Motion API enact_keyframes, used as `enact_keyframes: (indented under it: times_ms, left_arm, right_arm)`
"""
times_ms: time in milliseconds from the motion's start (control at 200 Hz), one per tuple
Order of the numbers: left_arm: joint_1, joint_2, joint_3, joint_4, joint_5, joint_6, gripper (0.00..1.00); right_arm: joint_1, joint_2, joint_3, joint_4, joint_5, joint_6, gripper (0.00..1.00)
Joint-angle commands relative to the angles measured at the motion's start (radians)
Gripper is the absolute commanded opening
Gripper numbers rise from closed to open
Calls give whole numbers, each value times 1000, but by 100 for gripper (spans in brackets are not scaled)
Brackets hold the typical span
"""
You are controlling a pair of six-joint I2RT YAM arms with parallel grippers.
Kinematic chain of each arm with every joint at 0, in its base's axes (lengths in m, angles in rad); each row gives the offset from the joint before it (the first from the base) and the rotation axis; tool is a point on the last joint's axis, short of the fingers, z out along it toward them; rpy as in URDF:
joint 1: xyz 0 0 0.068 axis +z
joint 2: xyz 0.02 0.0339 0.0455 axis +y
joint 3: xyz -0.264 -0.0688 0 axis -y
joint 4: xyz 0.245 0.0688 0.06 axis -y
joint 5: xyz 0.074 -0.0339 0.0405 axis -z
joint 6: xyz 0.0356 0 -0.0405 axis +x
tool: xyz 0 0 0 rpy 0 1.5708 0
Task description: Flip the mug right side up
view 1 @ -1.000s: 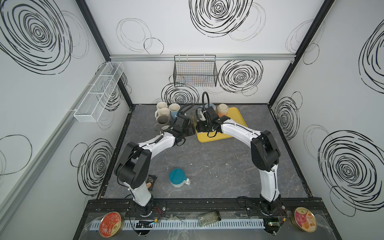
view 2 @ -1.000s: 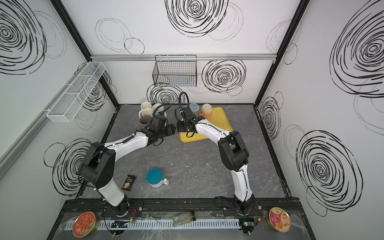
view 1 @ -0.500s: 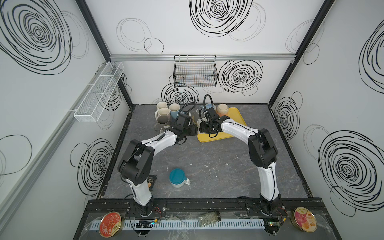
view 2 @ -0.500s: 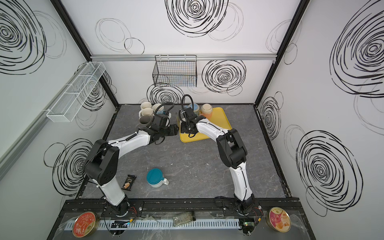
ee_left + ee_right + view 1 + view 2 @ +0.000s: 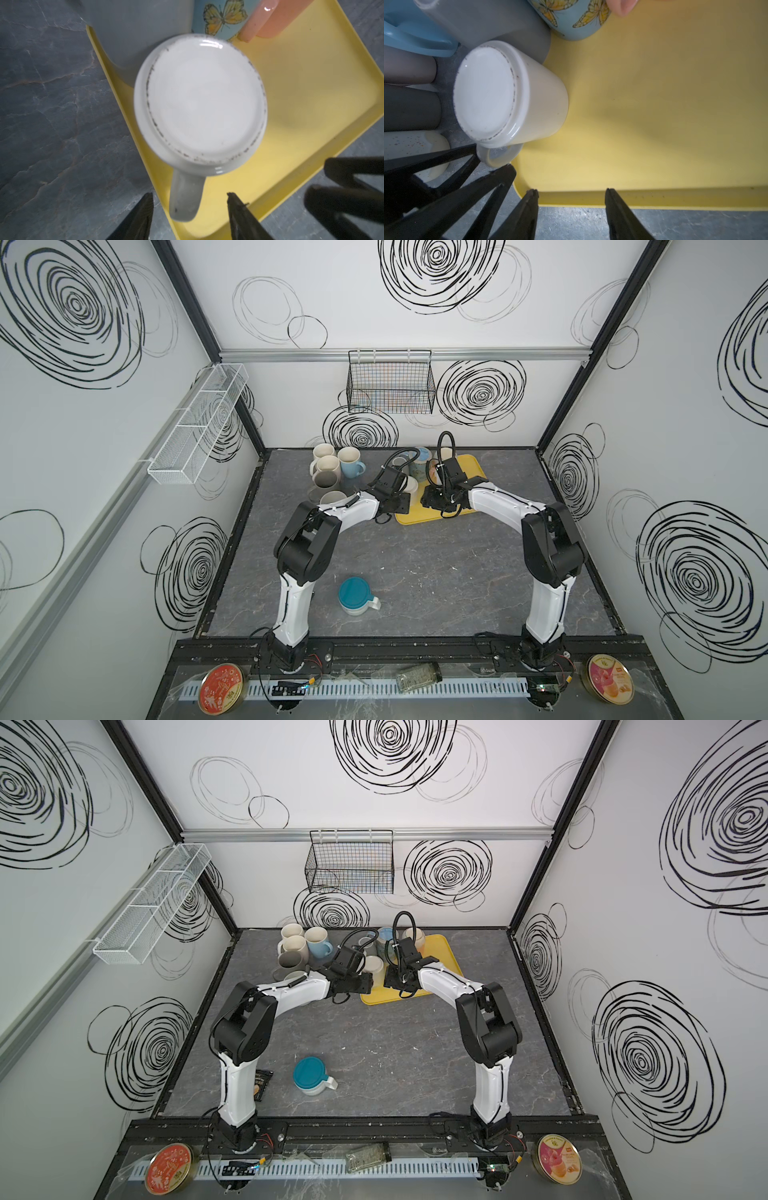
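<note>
A white mug (image 5: 201, 99) stands upside down, base up, at the near left corner of the yellow tray (image 5: 291, 83); it also shows in the right wrist view (image 5: 500, 93) and in both top views (image 5: 411, 485) (image 5: 374, 965). Its handle (image 5: 185, 197) points out over the tray's rim. My left gripper (image 5: 189, 195) is open, with one finger on either side of the handle and a gap on both sides. My right gripper (image 5: 572, 192) is open and empty over the tray's (image 5: 654, 104) front rim, beside the mug.
A butterfly mug (image 5: 220, 18) and a pink mug (image 5: 270, 18) stand on the tray behind the white one, with a grey mug (image 5: 483, 22) beside it. Several upright mugs (image 5: 332, 472) crowd the back left. A teal-based mug (image 5: 354, 596) sits upside down near the front.
My left gripper has moved right to the tray's corner, straddling the mug's handle, and its jaws have narrowed a little. The right gripper has shifted slightly.
</note>
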Motion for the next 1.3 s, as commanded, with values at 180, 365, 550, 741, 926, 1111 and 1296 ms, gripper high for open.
enact_keyframes:
  times_ms: [180, 365, 550, 741, 926, 1111, 1296]
  left_arm:
    - [-21, 61, 107, -101, -129, 49, 55]
    - [-37, 51, 111, -102, -163, 66, 32]
    - [-59, 17, 100, -79, -167, 68, 9]
    - [-75, -47, 71, -34, -164, 66, 0]
    - [-72, -152, -2, 61, -117, 22, 0]
    - [-62, -302, -130, 246, -25, -44, 0]
    - [-42, -448, -220, 409, 42, -82, 0]
  right_arm:
    - [-16, -31, -30, 37, -43, 1, 54]
    - [-21, -35, -44, 51, -57, -1, 53]
    - [-33, -58, -82, 80, -88, -5, 53]
    - [-59, -110, -146, 126, -118, -1, 52]
    - [-80, -214, -241, 248, -174, 29, 52]
    - [-100, -346, -334, 390, -228, 78, 48]
    - [-107, -504, -422, 569, -256, 107, 45]
